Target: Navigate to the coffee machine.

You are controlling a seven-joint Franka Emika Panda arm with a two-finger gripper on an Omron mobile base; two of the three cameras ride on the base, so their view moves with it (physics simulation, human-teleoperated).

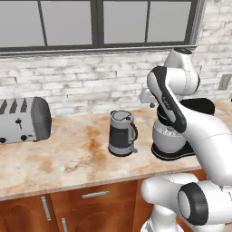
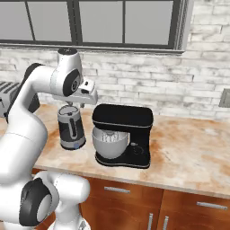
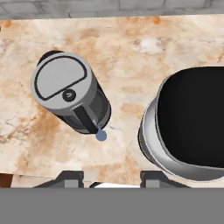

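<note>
Hand view: kettle (image 3: 70,94) and mixer (image 3: 188,122) below jaws

Your arm (image 1: 190,127) rises from the base at lower right of the left base view, folds up through a dark elbow joint and tops out at a white wrist joint high up near the wall. In the right base view the same arm (image 2: 27,117) climbs from lower left, bends over at the shoulder and ends in the hand pointing straight down. Your tool (image 3: 111,178) hangs above the surface, not touching anything. Its two dark fingertips (image 3: 70,177) sit well apart, nothing between them. Hand is level, camera looking straight down.
</note>
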